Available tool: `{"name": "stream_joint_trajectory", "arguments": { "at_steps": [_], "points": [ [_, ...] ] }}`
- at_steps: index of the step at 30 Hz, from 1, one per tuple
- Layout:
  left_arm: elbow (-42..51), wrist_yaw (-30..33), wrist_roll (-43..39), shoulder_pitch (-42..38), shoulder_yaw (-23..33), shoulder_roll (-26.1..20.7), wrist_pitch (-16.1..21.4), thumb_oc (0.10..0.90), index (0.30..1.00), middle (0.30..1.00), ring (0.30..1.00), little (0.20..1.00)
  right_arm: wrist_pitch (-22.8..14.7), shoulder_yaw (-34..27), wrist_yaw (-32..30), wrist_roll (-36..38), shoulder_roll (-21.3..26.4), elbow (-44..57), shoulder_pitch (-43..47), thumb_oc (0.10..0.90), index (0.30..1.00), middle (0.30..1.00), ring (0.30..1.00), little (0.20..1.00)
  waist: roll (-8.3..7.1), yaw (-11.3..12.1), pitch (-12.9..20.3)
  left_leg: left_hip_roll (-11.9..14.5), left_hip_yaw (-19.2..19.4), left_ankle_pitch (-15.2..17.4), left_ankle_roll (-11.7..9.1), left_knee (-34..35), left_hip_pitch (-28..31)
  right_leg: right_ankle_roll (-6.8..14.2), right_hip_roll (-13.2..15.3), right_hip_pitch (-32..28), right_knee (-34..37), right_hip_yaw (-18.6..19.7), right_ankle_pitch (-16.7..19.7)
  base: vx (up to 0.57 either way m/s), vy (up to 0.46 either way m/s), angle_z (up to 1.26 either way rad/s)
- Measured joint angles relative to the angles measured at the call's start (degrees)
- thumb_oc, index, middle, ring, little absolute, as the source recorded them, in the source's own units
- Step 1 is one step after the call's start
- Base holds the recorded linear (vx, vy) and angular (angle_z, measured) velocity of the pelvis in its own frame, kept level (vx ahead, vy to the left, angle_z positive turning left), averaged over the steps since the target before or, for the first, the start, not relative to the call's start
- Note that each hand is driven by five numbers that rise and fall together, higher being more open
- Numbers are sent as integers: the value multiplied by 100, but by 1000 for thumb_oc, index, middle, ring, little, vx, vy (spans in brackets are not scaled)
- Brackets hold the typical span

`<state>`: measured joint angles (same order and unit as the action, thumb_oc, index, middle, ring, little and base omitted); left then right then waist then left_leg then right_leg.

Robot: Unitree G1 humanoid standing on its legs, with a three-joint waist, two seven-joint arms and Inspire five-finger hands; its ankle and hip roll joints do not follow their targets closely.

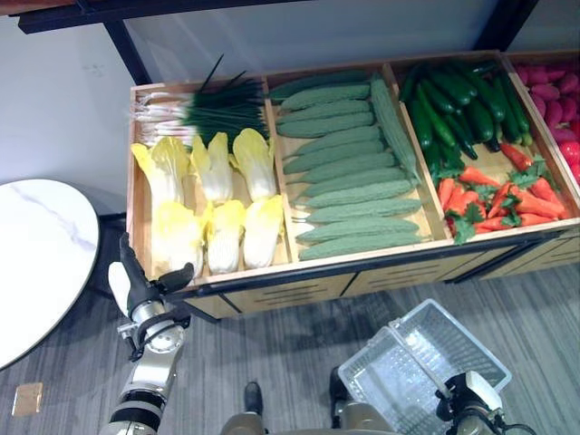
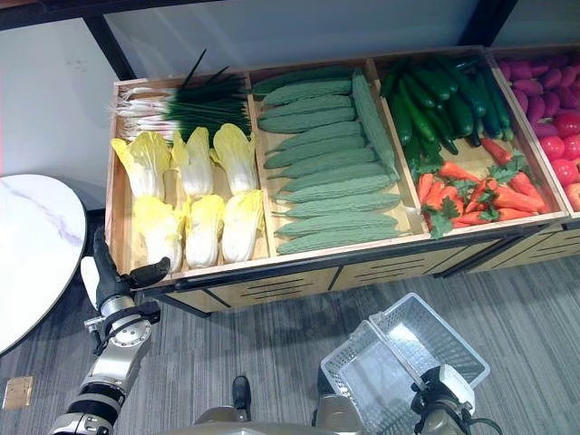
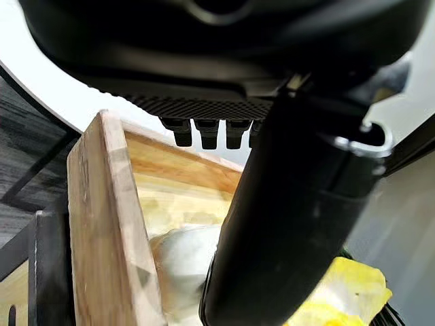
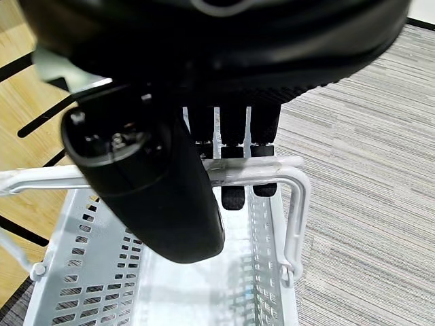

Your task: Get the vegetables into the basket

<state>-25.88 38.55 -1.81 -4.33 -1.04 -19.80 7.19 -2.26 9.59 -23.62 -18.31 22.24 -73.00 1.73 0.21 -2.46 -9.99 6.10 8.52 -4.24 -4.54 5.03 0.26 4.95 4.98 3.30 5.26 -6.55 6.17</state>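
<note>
A wooden display crate (image 1: 272, 265) holds yellow-white cabbages (image 1: 213, 204), spring onions (image 1: 199, 109), bitter gourds (image 1: 349, 163), cucumbers (image 1: 458, 109) and carrots (image 1: 498, 199). My left hand (image 1: 136, 285) hovers open at the crate's front left corner, its thumb (image 3: 292, 224) reaching over the wooden wall (image 3: 102, 217) toward a pale cabbage (image 3: 183, 258); it holds nothing. My right hand (image 1: 471, 399) hangs low on the right, fingers curled round the white handle (image 4: 292, 204) of an empty white plastic basket (image 1: 426, 353), which tilts above the floor in front of the crate.
A round white marble table (image 1: 36, 263) stands close on the left of my left arm. Pink and red produce (image 1: 553, 91) fills the far right compartment. Dark frame posts (image 1: 127, 50) rise behind the crate. Grey striped floor (image 1: 272, 353) lies between crate and basket.
</note>
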Motion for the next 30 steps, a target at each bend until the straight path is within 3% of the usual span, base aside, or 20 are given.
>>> {"name": "stream_joint_trajectory", "arguments": {
  "at_steps": [13, 14, 15, 16, 24, 30],
  "points": [
    [-496, -331, -718, -142, -55, 127, 85, 900, 1000, 1000, 1000, 1000, 125, -1, 18, 12, -6, 11, -3, 400, 300, 300, 300, 300, -5, -33, 2, -1, 94, 11, 10, 1, 46, -5, -8, 7, -1, 103, 21, 13, 12, -4],
    [-621, -424, -889, -216, -50, 121, 106, 792, 849, 849, 849, 849, 161, -1, 62, 11, -6, 26, 2, 400, 300, 300, 300, 300, -3, -33, 6, -3, 133, 17, 18, 1, 63, -7, -8, 10, -2, 136, 30, 20, 29, -10],
    [-620, -461, -972, -245, -48, 108, 102, 425, 336, 336, 336, 336, 167, 0, 85, 11, -6, 27, 2, 400, 300, 300, 300, 300, -4, -30, 9, -3, 151, 19, 20, 1, 71, -9, -9, 10, -2, 150, 35, 15, 19, -10],
    [-621, -492, -1038, -258, -48, 88, 91, 400, 300, 300, 300, 300, 166, 0, 103, 11, -6, 27, 2, 400, 300, 300, 300, 300, -4, -33, 11, -3, 158, 20, 22, 1, 73, -8, -9, 10, -3, 157, 38, 26, 34, -6],
    [-721, -1225, -1292, -343, -165, -183, -94, 400, 300, 300, 300, 300, 255, 108, 318, 6, -3, 164, 10, 400, 300, 300, 300, 300, -21, -84, 102, -30, 276, 39, 49, 1, 102, -55, -1, 56, -25, 288, 124, 6, 20, -7],
    [-756, -1350, -1281, -337, -166, -208, -210, 400, 300, 300, 300, 300, 276, 200, 380, 6, -7, 151, -2, 400, 300, 300, 300, 300, -70, -140, 180, -35, 310, 40, 49, 1, 118, -53, 4, 60, -25, 317, 133, 1, 4, -2]
  ]
}}
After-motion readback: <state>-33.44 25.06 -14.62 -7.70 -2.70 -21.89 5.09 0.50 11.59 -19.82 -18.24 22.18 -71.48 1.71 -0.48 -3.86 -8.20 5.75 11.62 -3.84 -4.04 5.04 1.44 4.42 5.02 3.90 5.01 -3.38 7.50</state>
